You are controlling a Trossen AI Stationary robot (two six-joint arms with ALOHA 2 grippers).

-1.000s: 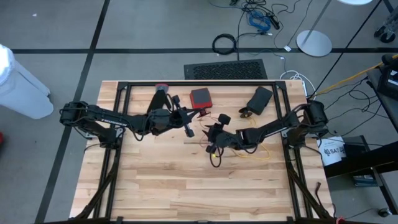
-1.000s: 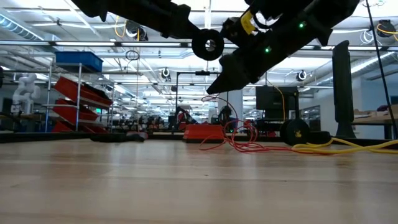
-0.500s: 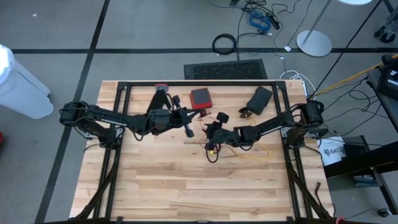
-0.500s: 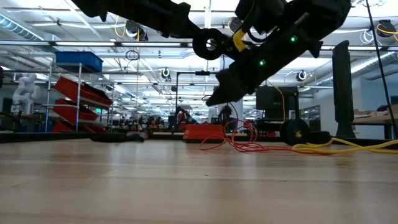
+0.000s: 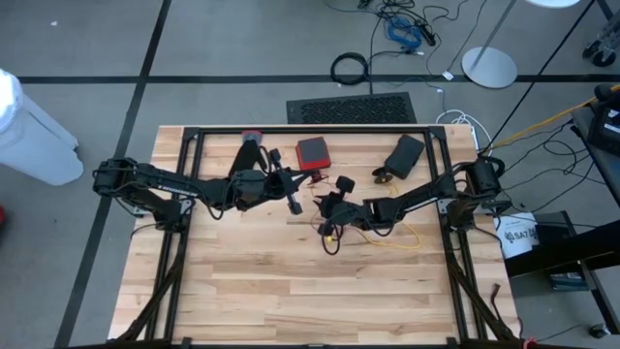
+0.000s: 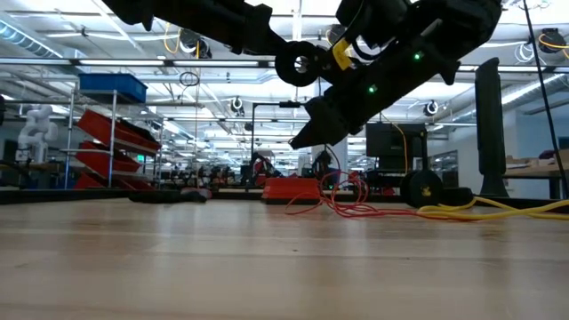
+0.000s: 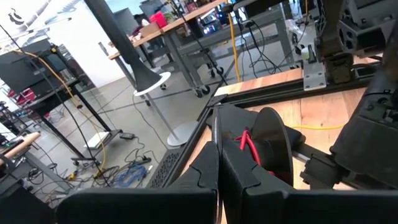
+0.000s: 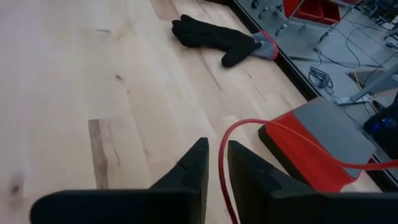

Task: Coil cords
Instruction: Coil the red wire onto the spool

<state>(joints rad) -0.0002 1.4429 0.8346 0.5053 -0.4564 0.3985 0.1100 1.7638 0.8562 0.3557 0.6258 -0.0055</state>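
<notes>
Your right tool (image 8: 212,163) is narrow around the red cord (image 8: 231,140), above the desk (image 8: 74,74) by the red box (image 8: 323,146). Pinch gently, then loop slowly. Your left tool (image 7: 219,163) waits, closed.

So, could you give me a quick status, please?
Left claw shut, raised mid-table. Right claw at the red cord, uncoiled. Yellow cord loose on the table. Red box close by.

Red cord (image 8: 249,127) cut off at frame edge.
</notes>
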